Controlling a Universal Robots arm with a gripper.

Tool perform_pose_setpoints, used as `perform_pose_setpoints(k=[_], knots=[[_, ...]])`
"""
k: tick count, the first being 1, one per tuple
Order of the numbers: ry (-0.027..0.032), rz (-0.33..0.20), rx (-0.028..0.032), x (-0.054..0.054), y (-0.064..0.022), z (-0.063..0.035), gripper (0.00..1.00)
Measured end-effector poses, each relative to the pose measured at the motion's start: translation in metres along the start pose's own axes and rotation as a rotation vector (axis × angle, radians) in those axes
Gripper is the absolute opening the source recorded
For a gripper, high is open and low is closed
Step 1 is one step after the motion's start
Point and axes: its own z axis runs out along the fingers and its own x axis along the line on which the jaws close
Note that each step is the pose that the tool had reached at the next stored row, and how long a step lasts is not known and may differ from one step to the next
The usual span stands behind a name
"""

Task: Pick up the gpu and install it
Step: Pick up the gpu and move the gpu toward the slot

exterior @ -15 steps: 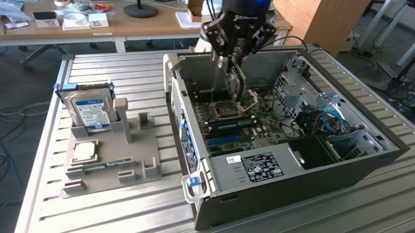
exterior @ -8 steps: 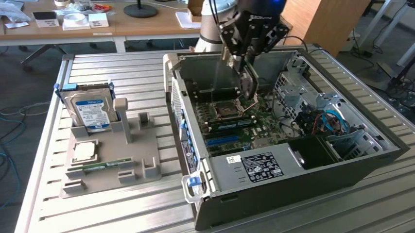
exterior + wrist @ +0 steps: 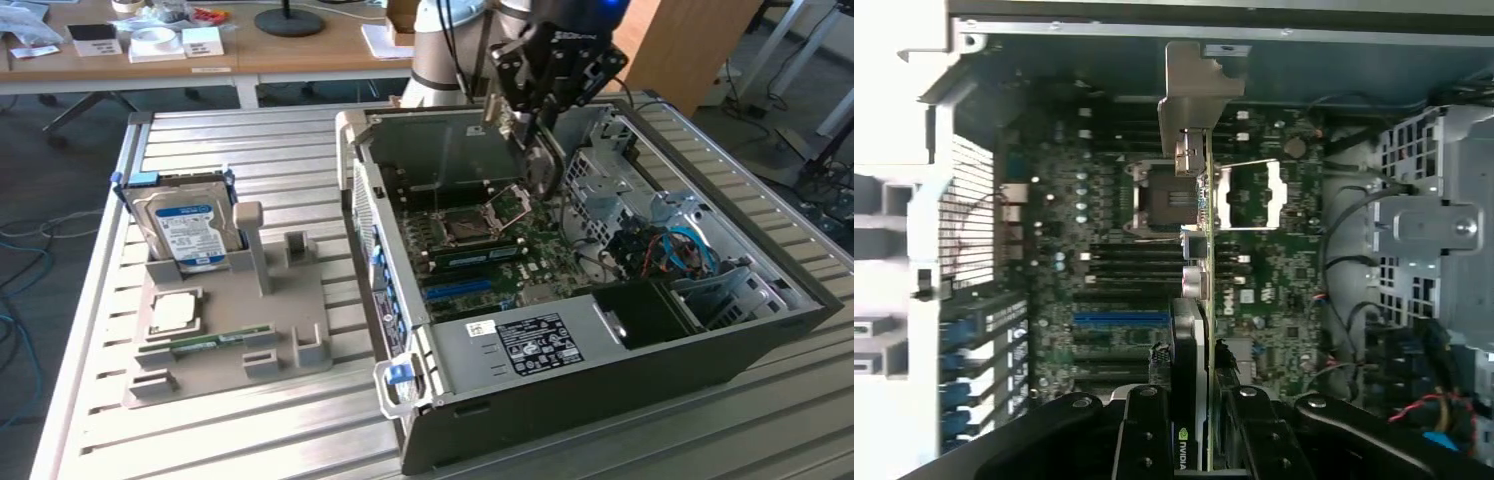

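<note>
My gripper (image 3: 545,128) hangs over the open computer case (image 3: 574,350), shut on the gpu (image 3: 542,165). The card points down into the case, above the motherboard (image 3: 494,240) near the CPU socket (image 3: 470,228). In the wrist view the gpu (image 3: 1192,320) shows edge-on as a slim strip running away from the gripper (image 3: 1194,405), with its silver bracket (image 3: 1199,90) at the far end. A black finger (image 3: 1144,430) presses on each side of the card. The card floats above the board, roughly in line with the socket (image 3: 1154,195) and across the blue slot (image 3: 1119,320).
A grey parts fixture (image 3: 267,320) at the exterior view's left holds a blue-labelled hard drive (image 3: 194,225), a CPU (image 3: 174,312) and a green RAM stick (image 3: 207,343). Inside the case are a drive cage (image 3: 607,175) and blue and orange cables (image 3: 674,250). The case walls rise around the board.
</note>
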Motion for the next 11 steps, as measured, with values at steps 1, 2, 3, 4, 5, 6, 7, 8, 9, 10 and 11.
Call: perform_pose_setpoints(k=[1, 2, 3, 4, 5, 6, 7, 8, 9, 10, 11], knots=[[0.0, 0.0, -0.0001, -0.005, 0.0001, 0.0001, 0.26], [0.0, 0.0, -0.0001, -0.009, 0.0003, 0.0002, 0.26], [0.0, 0.0, -0.0001, -0.014, 0.0004, 0.0003, 0.26], [0.0, 0.0, -0.0002, -0.018, 0.0005, 0.0005, 0.26], [0.0, 0.0, -0.0002, -0.023, 0.0006, 0.0006, 0.26], [0.0, 0.0, -0.0003, -0.027, 0.0007, 0.0007, 0.26], [0.0, 0.0, -0.0002, -0.032, 0.0008, 0.0008, 0.26], [0.0, 0.0, -0.0003, -0.036, 0.0009, 0.001, 0.26], [0.0001, 0.0, -0.0002, -0.041, 0.001, 0.0011, 0.26], [0.0001, 0.0, -0.0002, -0.046, 0.0011, 0.0012, 0.26], [0.0, 0.0, -0.0003, -0.05, 0.0011, 0.0014, 0.26]])
